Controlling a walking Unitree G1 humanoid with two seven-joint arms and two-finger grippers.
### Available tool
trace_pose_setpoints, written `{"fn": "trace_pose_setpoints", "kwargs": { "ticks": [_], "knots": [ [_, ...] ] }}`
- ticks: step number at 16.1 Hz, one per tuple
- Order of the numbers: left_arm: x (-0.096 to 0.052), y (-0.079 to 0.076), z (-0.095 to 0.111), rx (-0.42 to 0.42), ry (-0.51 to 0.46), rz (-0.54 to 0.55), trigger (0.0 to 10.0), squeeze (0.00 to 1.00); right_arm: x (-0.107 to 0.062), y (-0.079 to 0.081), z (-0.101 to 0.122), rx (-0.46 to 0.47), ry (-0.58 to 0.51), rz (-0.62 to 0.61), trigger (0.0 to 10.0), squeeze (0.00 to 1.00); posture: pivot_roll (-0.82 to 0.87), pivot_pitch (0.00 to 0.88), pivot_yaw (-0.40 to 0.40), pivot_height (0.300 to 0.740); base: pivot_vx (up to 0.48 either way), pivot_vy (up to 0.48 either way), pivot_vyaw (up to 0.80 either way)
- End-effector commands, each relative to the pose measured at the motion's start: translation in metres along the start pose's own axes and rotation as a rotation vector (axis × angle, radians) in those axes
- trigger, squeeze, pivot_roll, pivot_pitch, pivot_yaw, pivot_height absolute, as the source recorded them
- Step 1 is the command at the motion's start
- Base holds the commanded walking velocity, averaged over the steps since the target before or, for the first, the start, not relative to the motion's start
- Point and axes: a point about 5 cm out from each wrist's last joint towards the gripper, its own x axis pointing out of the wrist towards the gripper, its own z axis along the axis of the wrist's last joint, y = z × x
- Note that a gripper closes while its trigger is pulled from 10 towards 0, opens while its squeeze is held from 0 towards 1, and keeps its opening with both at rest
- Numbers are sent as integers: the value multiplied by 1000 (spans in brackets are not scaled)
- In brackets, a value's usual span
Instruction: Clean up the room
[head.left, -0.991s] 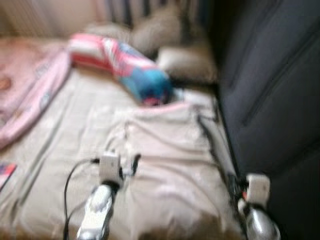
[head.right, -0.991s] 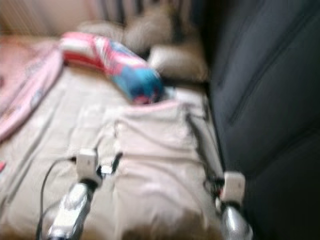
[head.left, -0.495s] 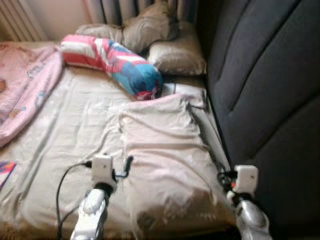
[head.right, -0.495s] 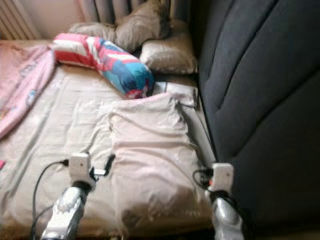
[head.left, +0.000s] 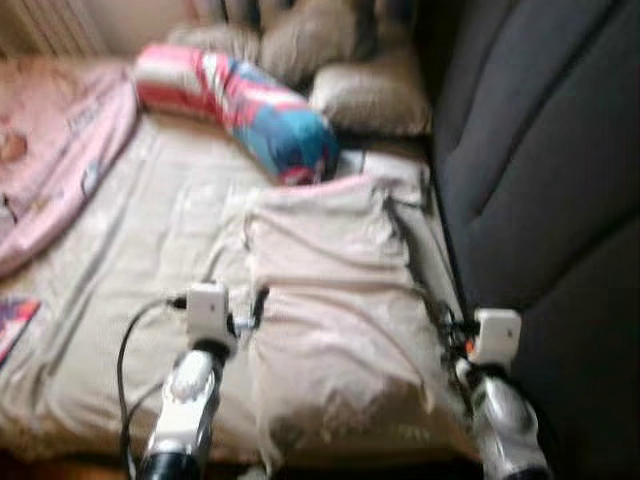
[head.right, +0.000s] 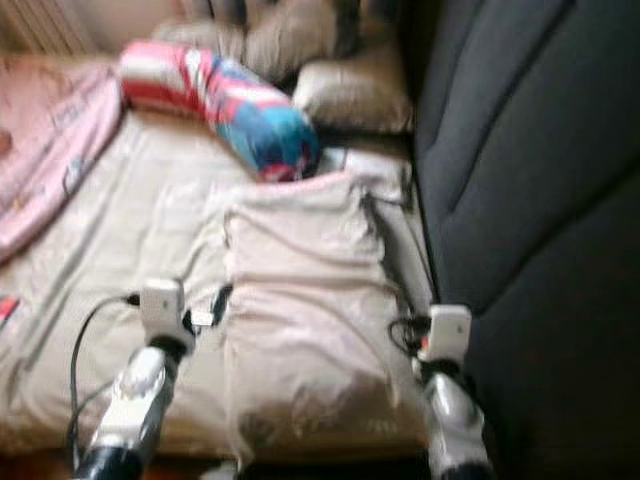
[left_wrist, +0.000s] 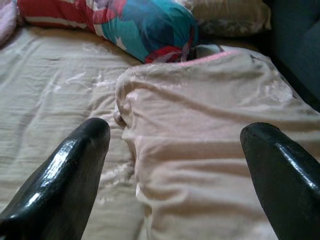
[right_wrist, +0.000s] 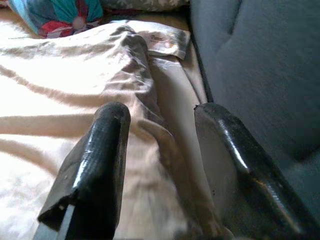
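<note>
The right gripper (right_wrist: 160, 130) reaches out low over a pale cream blanket (right_wrist: 60, 100), its two black fingers (right_wrist: 97, 165) spread apart with nothing between them. A raised fold of the blanket (right_wrist: 145, 95) runs through the gap between the fingers and on ahead. Beyond the fold lies a flat white packet (right_wrist: 167, 42), resting on the bedding close beside the dark grey upholstered wall (right_wrist: 260, 65). That wall runs along the edge of the bed next to the other finger (right_wrist: 235, 160). At the far end sits the rounded end of a blue, teal and red bolster (right_wrist: 62, 15), touching the blanket's far edge
</note>
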Motion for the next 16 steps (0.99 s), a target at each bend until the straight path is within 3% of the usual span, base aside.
{"fn": "trace_pose_setpoints", "kwargs": {
  "ticks": [1,12,16],
  "knots": [
    [-2,-1,-4,-6,13,1,10000,0,-6,-7,-5,3,14,-23,10000,0,13,167,-10,740,0,0,0],
    [-1,0,-6,1,17,-15,10000,0,-1,-3,-8,-25,64,2,10000,0,14,165,-3,740,0,0,0],
    [0,-1,-4,2,12,-20,10000,0,-1,-1,-9,-26,77,19,10000,0,17,171,-7,702,0,0,0]
  ]
}}
